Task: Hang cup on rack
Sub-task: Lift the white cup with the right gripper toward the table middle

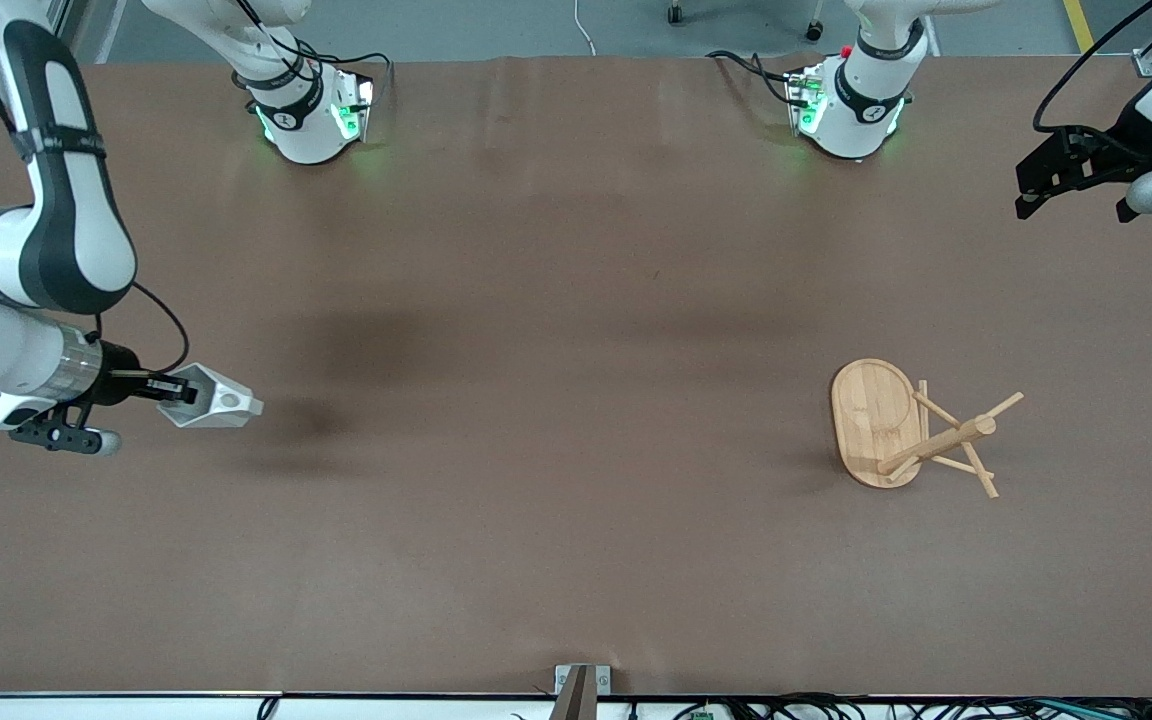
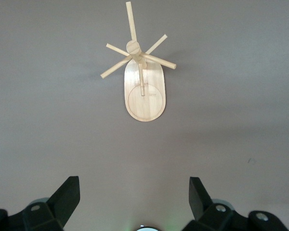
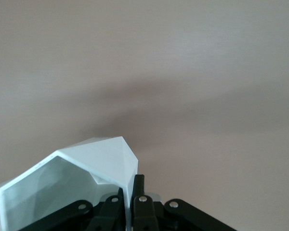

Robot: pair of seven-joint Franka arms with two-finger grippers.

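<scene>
Firmly, right pincer (image 1: 176,392) grips faceted matte cup (image 1: 216,400).

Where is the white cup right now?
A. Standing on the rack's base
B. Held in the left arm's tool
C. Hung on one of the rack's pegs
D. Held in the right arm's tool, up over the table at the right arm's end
D. The right tool is shut on the cup, which casts a shadow on the table, while the rack carries nothing.

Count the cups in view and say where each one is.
1. The cup is held in the right pincer, raised over the table at the right arm's end. None hangs on the rack, and nothing in view could hide another.
</scene>
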